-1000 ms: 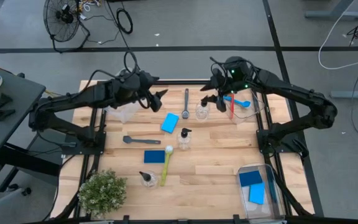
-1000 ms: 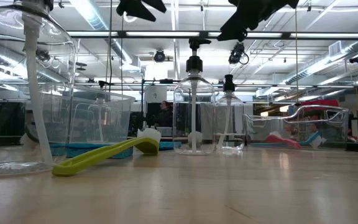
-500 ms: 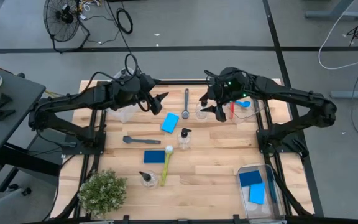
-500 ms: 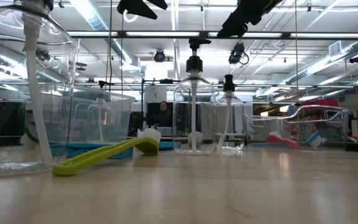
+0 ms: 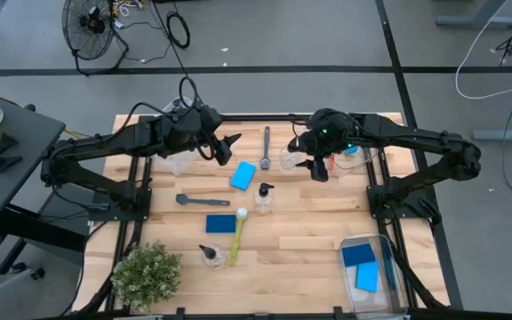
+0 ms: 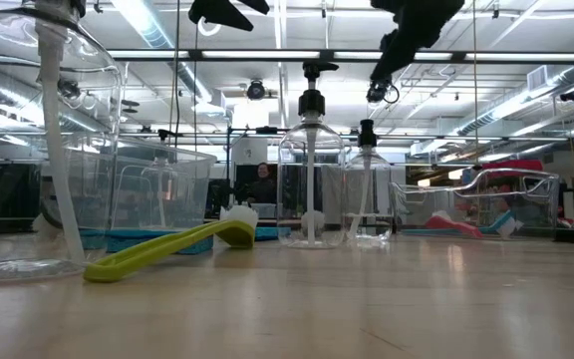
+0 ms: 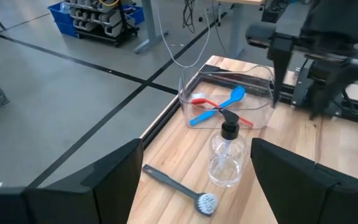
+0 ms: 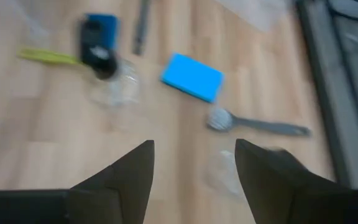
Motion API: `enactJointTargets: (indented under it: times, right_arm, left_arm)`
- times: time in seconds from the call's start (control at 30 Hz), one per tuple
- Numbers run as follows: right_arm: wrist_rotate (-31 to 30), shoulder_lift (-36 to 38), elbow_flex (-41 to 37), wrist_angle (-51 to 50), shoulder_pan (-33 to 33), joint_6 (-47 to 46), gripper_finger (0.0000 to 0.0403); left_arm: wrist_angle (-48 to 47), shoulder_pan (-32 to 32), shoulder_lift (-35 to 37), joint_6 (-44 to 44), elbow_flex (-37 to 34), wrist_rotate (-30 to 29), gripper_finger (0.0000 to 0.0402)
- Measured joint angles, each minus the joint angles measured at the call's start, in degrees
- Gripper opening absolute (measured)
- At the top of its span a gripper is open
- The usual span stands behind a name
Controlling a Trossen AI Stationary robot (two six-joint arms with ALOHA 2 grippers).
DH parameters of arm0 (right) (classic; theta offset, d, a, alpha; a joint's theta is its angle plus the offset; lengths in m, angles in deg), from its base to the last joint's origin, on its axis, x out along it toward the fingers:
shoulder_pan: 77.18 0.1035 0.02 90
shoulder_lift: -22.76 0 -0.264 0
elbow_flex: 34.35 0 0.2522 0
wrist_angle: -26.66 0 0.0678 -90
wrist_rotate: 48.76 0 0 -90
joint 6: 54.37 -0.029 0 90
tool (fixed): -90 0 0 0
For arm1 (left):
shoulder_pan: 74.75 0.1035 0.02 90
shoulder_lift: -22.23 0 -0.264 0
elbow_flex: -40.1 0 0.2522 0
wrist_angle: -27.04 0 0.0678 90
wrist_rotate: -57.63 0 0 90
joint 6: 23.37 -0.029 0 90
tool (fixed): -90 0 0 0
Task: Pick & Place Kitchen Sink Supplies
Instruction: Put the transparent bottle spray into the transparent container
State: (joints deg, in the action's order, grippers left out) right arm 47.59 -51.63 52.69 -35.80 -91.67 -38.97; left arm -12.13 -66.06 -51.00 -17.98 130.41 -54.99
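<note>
Four sponges (image 5: 243,175), four bottles (image 5: 264,198), five brushes (image 5: 236,233).

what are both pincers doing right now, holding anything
Left pincer: open, holding nothing, above the table's far left part.
Right pincer: open, holding nothing, above a clear bottle.

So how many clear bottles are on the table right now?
4: one near the far edge by the right gripper, one mid-table, one at the near edge beside the plant, one in the clear bin at the left. The last is hidden under the left arm in the high view.

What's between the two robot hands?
In the high view, between the left gripper and right gripper lie a grey brush and a clear bottle.
</note>
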Motion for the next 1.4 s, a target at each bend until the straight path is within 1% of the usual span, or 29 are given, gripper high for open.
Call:
enactJointTargets:
  times: [0.07,0.23,0.33,0.4,0.47,0.5,0.63,0.7,0.8,0.9,1.07,1.23,1.4]
  right_arm:
    - [-3.52,0.0,0.0,-0.13,-0.02,0.33,0.0226]
    - [-9.24,0.0,0.0,2.18,-0.02,3.87,0.0226]
    - [-15.92,0.0,0.01,4.13,-0.02,-1.67,0.0226]
    - [-17.42,0.0,0.0,5.31,-0.21,-4.92,0.0226]
    - [-16.46,0.0,0.0,5.92,-0.54,-4.92,0.0226]
    - [-14.67,0.0,0.02,5.81,-0.69,-3.4,0.0226]
    - [-4.93,0.0,0.0,2.8,-1.98,7.68,0.0226]
    - [-1.75,0.0,0.01,1.52,-2.85,13.29,0.0226]
    - [-1.61,0.0,0.0,0.89,-3.94,20.31,0.0226]
    - [-2.42,0.0,0.0,1.65,-5.19,25.27,0.0226]
    - [-2.07,-0.49,0.02,2.93,-6.74,28.6,0.0226]
    - [2.52,-2.2,0.04,3.19,-8.02,33.01,0.0226]
    - [2.68,-3.37,0.04,4.69,-8.77,36.76,0.0226]
  left_arm:
    - [0.0,0.0,0.0,0.0,0.0,-0.02,0.0305]
    - [0.0,0.02,0.0,-0.02,0.0,-0.02,0.0305]
    - [0.0,0.11,0.0,0.0,0.0,-0.02,0.0305]
    - [0.0,0.13,0.0,0.0,0.0,-0.06,0.0305]
    - [0.0,0.13,0.0,0.0,0.0,-0.2,0.0305]
    - [0.0,0.13,0.0,-0.02,0.0,-0.2,0.0305]
    - [0.0,0.13,0.0,-0.07,0.0,-0.22,0.0305]
    - [0.0,0.13,0.0,-0.09,0.0,-0.22,0.0305]
    - [-0.02,0.13,0.0,-0.09,0.0,-0.22,0.0305]
    - [-0.13,0.13,0.0,-0.09,0.0,-0.22,0.0305]
    - [-0.15,0.13,0.0,-0.11,-0.01,-0.24,0.0305]
    - [-0.21,0.13,0.0,-0.15,-0.02,-0.24,0.0305]
    - [-1.11,0.13,0.0,-0.17,-0.02,-0.51,0.0305]
